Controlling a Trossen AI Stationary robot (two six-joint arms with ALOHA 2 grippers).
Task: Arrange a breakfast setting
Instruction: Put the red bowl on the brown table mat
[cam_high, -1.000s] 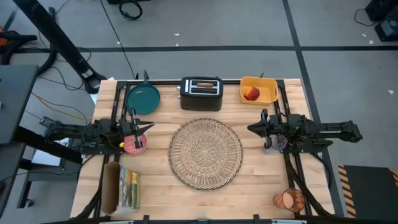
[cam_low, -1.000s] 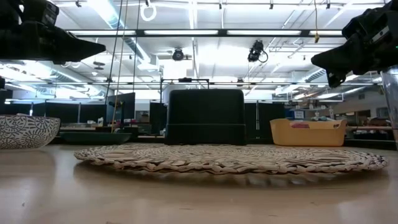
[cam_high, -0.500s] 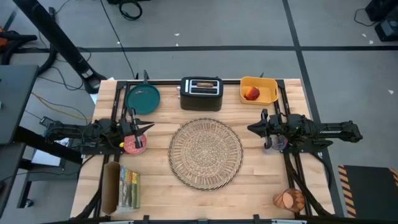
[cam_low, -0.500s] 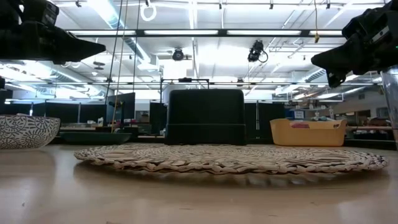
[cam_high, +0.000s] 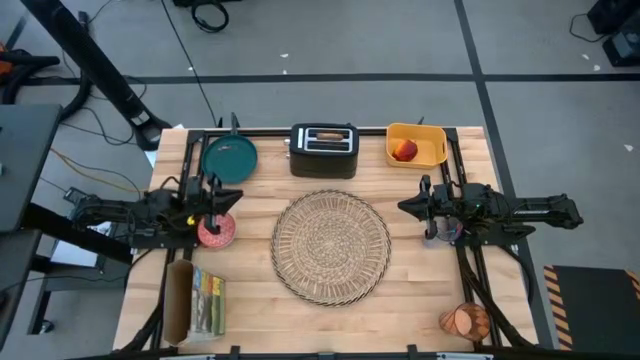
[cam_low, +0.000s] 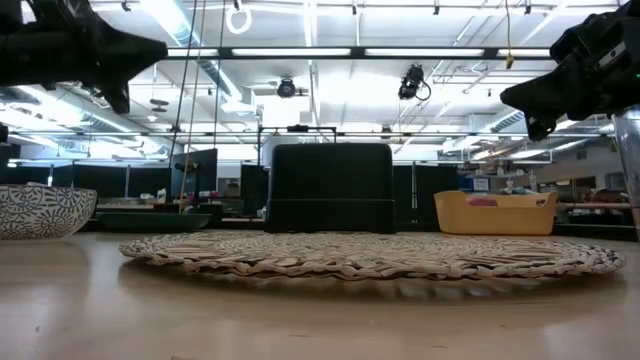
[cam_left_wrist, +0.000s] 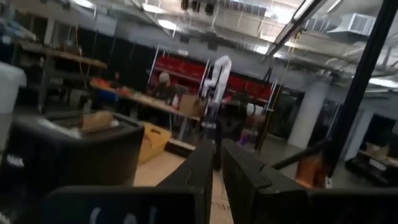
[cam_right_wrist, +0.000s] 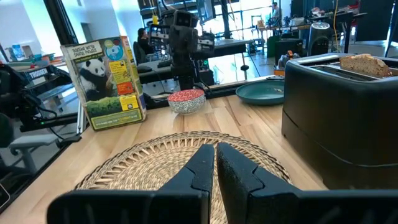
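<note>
1. The round woven straw placemat (cam_high: 331, 246) lies flat mid-counter, between the two claws and touching neither. It looks light and floppy, best taken by its edge, though it seems already placed.
2. The dark teal plate (cam_high: 230, 159) sits just beyond the left claw (cam_high: 226, 199), toward the counter's far edge. Judged stiff, breakable and slick-glazed, it wants a pinch on the raised rim.
3. The small cereal bowl (cam_high: 216, 232) rests just on the near side of the left claw. It looks rigid and fragile; grip the wall at the rim.
4. The toast slice (cam_right_wrist: 365, 63) stands in the black toaster (cam_high: 324, 150), beyond both claws. It is light and crumbly, so pinch its exposed top gently.
5. The red fruit (cam_high: 404, 150) lies in the yellow bin (cam_high: 433, 139), just beyond the right claw (cam_high: 410, 207). Round and smooth, it may slip.
6. Both claws hang above the counter with fingers together, holding nothing.
</note>
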